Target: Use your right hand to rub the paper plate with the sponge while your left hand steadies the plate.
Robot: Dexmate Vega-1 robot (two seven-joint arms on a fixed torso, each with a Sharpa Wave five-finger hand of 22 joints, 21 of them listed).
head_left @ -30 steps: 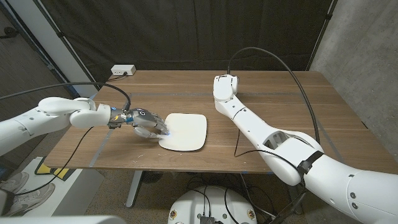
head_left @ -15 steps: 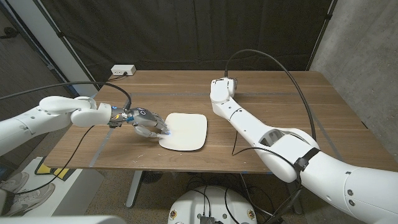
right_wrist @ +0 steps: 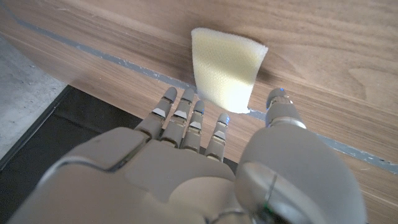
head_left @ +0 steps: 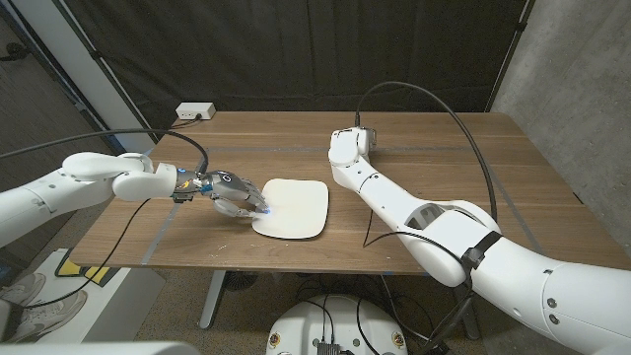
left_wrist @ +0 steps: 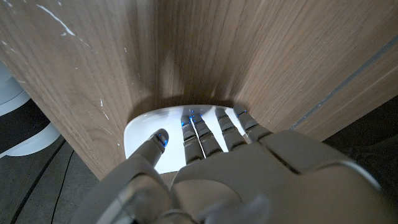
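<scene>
The paper plate [head_left: 293, 207] lies near the middle of the wooden table [head_left: 444, 168], a little toward its near edge; it is white and squarish with rounded corners. The left hand [head_left: 229, 194] comes at it from nine o'clock; its fingers [left_wrist: 198, 127] lie stretched and slightly apart over the plate's left rim, with the thumb set apart on the same rim, so the hand presses on the plate rather than closing round it. The right arm reaches up the table from the five o'clock corner, its wrist at about two o'clock from the plate and apart from it. In the right wrist view the right hand [right_wrist: 211, 162] has its fingers extended and spread, holding nothing; the sponge [right_wrist: 226, 68], pale yellow and blocky, lies on the wood just beyond the fingertips, and I cannot tell whether they touch it. A white power strip [head_left: 196, 111] sits at the table's far left corner, at eleven o'clock from the plate.
</scene>
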